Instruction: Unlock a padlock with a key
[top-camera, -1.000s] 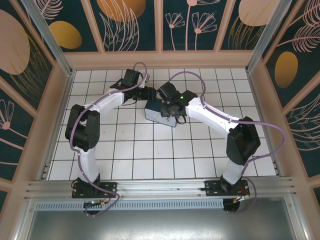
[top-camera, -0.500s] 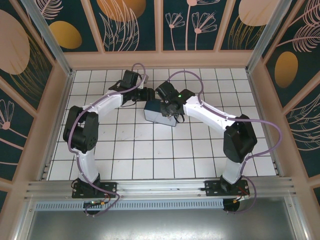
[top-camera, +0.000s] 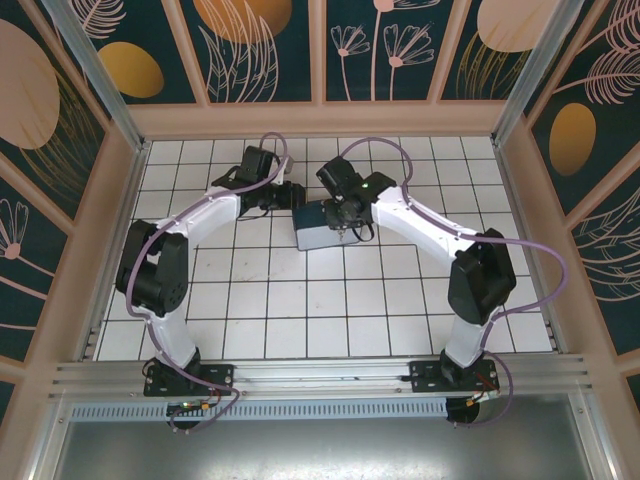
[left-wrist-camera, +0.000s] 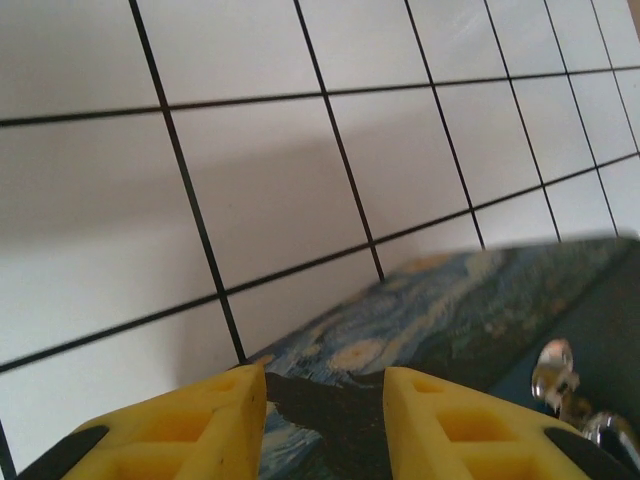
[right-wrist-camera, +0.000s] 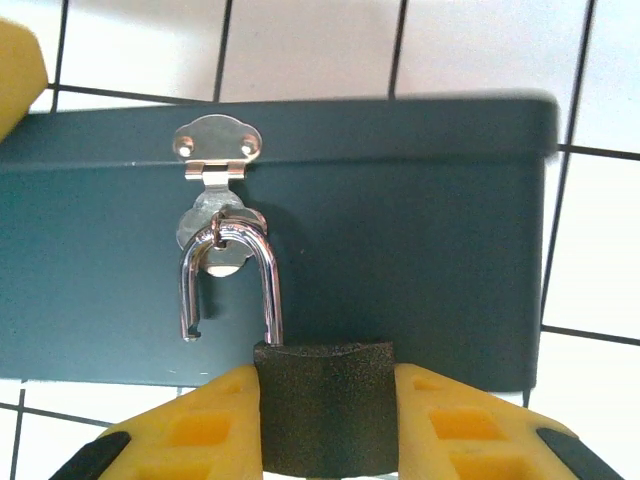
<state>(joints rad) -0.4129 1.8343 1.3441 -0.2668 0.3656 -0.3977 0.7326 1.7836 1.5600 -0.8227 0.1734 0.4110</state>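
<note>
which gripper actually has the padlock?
The right gripper: its jaws clamp the padlock by its dark body, shackle hooked through the hasp of the box. The left gripper sits at the box's swirl-painted side instead.

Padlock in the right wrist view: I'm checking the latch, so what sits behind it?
Behind the padlock stands the dark front wall of the box; the shackle threads its silver hasp. The wall behind the padlock's body is covered.

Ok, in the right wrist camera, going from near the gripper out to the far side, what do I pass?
Right gripper clamping the padlock → its silvery shackle → the hasp plate → the dark box and its far edge → tiled floor.
</note>
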